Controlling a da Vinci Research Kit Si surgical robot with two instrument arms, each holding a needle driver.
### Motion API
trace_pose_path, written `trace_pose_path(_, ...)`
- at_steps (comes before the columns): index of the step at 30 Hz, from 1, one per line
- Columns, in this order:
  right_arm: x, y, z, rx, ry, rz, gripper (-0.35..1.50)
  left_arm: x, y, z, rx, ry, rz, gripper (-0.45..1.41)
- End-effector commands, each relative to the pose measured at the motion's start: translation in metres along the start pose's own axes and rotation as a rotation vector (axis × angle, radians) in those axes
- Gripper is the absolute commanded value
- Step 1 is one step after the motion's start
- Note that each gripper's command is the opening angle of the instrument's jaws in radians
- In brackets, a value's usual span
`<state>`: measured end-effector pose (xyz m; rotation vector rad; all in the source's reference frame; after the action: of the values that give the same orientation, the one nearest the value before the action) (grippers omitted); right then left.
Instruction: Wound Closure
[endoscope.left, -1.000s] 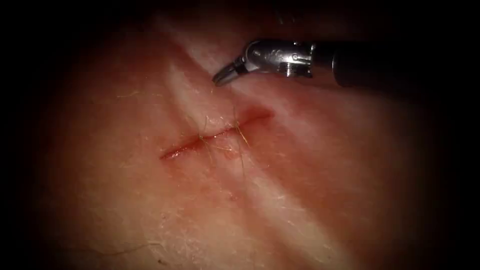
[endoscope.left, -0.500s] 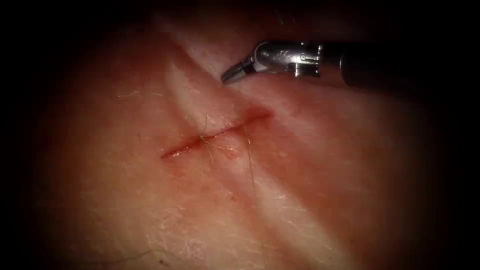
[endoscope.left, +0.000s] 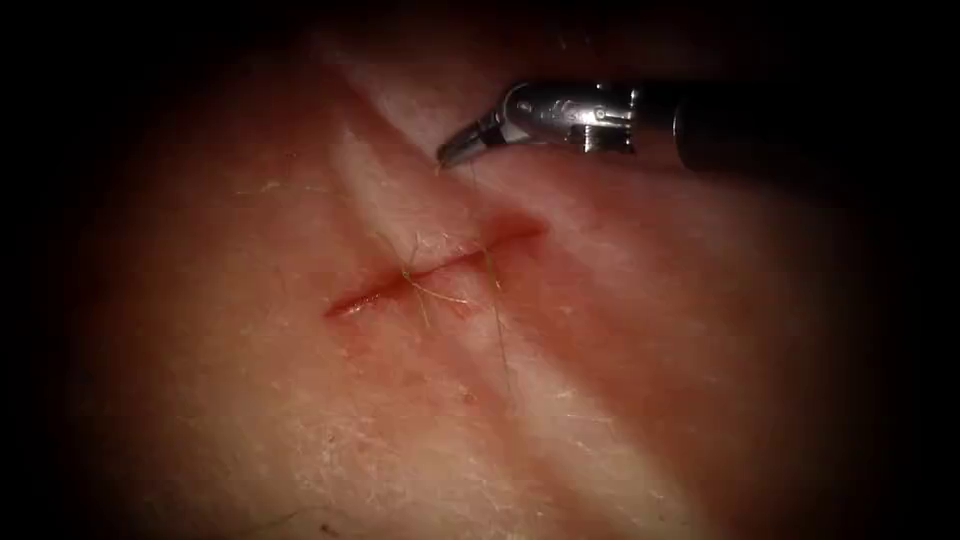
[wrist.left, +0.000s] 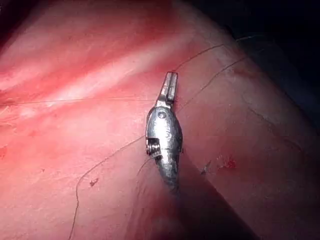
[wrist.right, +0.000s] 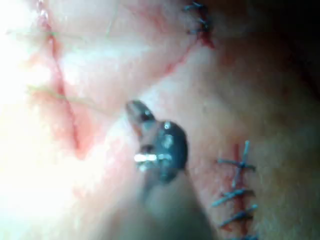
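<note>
The right gripper (endoscope.left: 450, 153) enters from the right edge of the tissue (endoscope.left: 250, 400) and hovers beyond the far side of the cut (endoscope.left: 430, 268). Its jaws are clenched on a fine thread (endoscope.left: 495, 300), which runs from the tip down across the cut and on toward the tissue's near edge. Judging by this hold, the gripper is keeping the strand lifted clear of the stitch. A knot with short loose thread ends (endoscope.left: 425, 290) sits on the middle of the cut. The left wrist view shows the left gripper (wrist.left: 170, 90) with thread passing its tip. The right wrist view shows older blue stitches (wrist.right: 235, 192) elsewhere on the tissue. No needle can be made out, and no writing is legible.
</note>
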<state>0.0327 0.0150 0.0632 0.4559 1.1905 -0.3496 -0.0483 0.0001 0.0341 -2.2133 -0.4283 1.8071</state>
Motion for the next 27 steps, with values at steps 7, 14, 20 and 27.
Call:
trace_pose_path(7, 0.0017, -0.0010, 0.0001, -0.021, 0.033, 0.029, 0.10, 0.0044, -0.0037, -0.0002, 0.011, 0.016, 0.010, -0.45)
trace_pose_path(14, 0.0018, -0.0034, -0.0057, -0.149, 0.023, 0.084, 0.86, 0.0092, -0.0067, -0.0028, 0.043, 0.023, 0.051, -0.45)
trace_pose_path(20, 0.0005, -0.0070, -0.0130, -0.233, 0.007, 0.176, 0.91, 0.0146, -0.0087, -0.0078, 0.088, 0.006, 0.096, -0.45)
trace_pose_path(27, 0.0013, -0.0095, -0.0166, -0.337, 0.058, 0.274, 0.81, 0.0182, -0.0125, -0.0121, 0.141, -0.032, 0.151, -0.45)
